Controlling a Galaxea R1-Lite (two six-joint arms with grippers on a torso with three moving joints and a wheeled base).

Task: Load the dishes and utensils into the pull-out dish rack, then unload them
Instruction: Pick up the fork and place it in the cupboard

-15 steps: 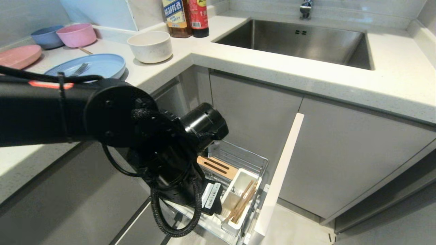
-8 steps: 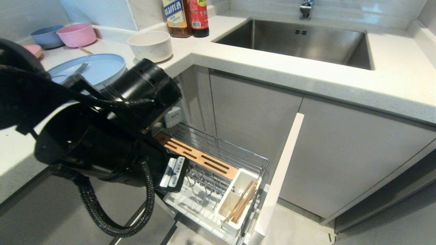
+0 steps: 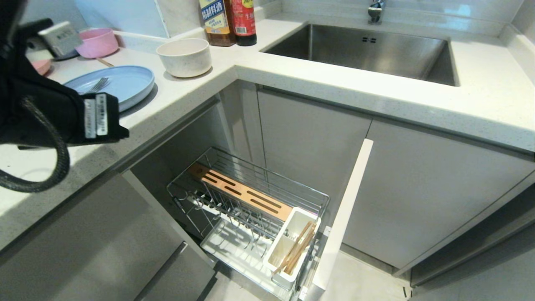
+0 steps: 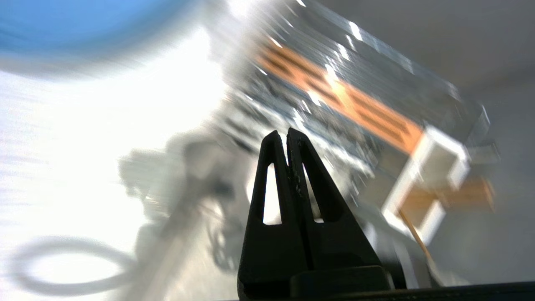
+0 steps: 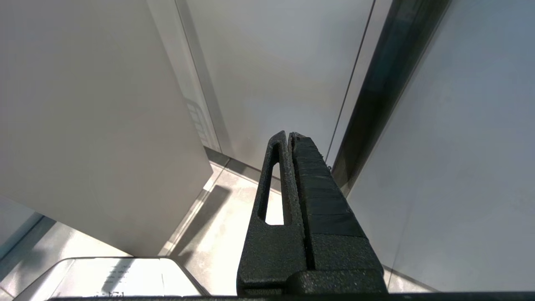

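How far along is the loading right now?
Done: the chopsticks stand in the white utensil cup of the pulled-out dish rack. In hand: nothing; the left gripper is shut and empty, up at counter level beside the blue plate. Left: the fork lying on that plate, the plate itself and the cream bowl are all on the counter. The right gripper is parked, shut.

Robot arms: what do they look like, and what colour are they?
Matte black all over. The left arm carries a thick ribbed black cable and white barcode stickers. Each tool, left and right, ends in two slim black wedge fingers with slot-shaped cut-outs.
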